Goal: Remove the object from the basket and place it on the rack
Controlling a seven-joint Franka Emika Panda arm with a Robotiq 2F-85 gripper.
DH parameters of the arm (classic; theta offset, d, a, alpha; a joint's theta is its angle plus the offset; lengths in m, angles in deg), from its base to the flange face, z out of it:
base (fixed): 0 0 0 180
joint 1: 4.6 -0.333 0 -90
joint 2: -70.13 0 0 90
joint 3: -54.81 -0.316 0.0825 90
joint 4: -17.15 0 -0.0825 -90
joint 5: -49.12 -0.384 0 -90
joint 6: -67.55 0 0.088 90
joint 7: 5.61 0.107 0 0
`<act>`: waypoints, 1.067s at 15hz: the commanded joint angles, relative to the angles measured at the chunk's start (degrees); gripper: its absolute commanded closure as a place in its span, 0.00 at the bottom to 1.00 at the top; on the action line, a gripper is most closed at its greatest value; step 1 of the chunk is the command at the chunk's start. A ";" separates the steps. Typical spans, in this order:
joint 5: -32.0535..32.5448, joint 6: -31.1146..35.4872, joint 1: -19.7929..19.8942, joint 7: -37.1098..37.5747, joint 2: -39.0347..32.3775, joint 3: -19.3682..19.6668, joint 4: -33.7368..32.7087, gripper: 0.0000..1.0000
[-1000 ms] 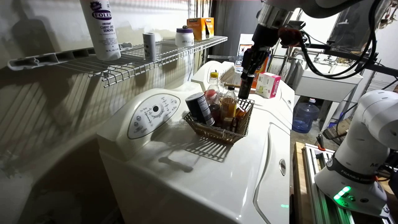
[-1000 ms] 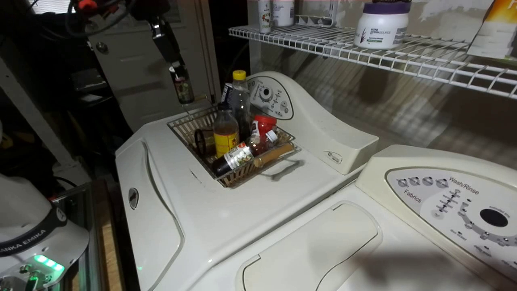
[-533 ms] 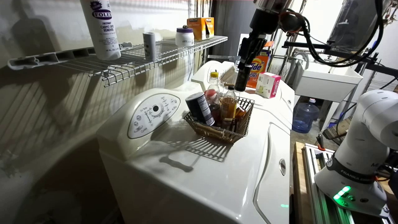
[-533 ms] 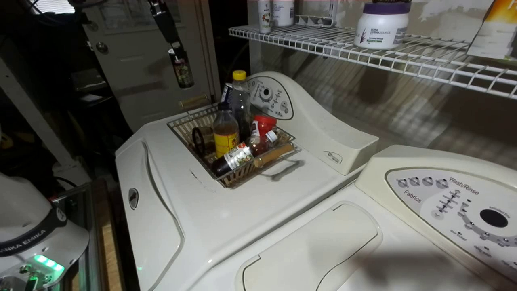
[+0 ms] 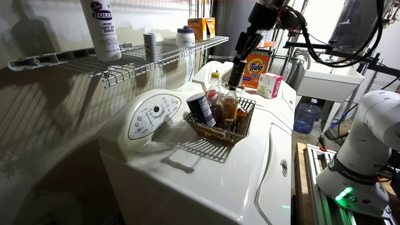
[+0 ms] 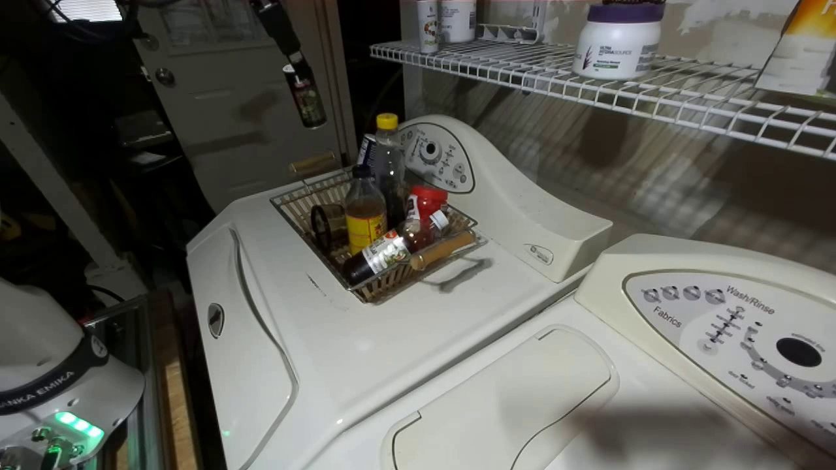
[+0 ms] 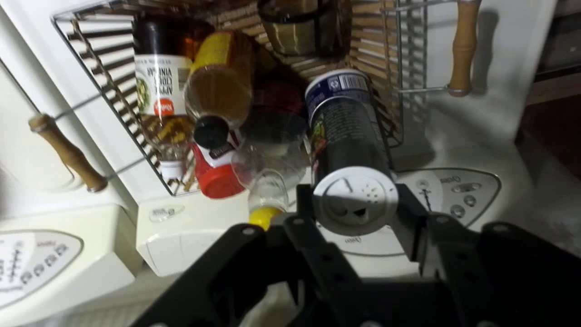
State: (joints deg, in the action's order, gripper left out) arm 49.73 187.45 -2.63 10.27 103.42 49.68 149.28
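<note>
My gripper (image 7: 355, 199) is shut on a dark shaker can (image 7: 347, 136) with a white perforated lid, one finger on each side just below the lid. In both exterior views the can (image 5: 236, 75) (image 6: 305, 101) hangs slightly tilted in the air. It is above the wire basket (image 5: 211, 132) (image 6: 382, 287) that stands on the white machine top. The rack is a white wire shelf (image 5: 170, 53) (image 6: 692, 98) on the wall; the can is apart from it and lower than its surface in an exterior view. The fingers are dark and small in the exterior views.
The basket holds a yellow-capped bottle (image 6: 387, 140), an amber bottle (image 6: 366, 215), a vinegar bottle (image 6: 385, 254), a red-lidded jar (image 6: 428, 201) and a dark canister (image 5: 200, 109). On the shelf stand a Folex bottle (image 5: 101, 29), a grey can (image 5: 150, 47), a purple-lidded jar (image 5: 185, 37) and an orange box (image 5: 201, 28).
The gripper has lifted the can up from near the basket's far rim and carried it toward the wall side. The basket and its contents stay in place.
</note>
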 commanded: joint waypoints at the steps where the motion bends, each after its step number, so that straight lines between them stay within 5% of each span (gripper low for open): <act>1: 1.35 4.81 -1.95 -6.99 -3.52 0.15 -5.37 0.80; 16: 1.42 -0.40 -4.50 -31.75 -27.36 2.33 -37.88 0.80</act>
State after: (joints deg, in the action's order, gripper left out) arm 51.19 190.67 -5.87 -18.43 83.02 51.11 120.75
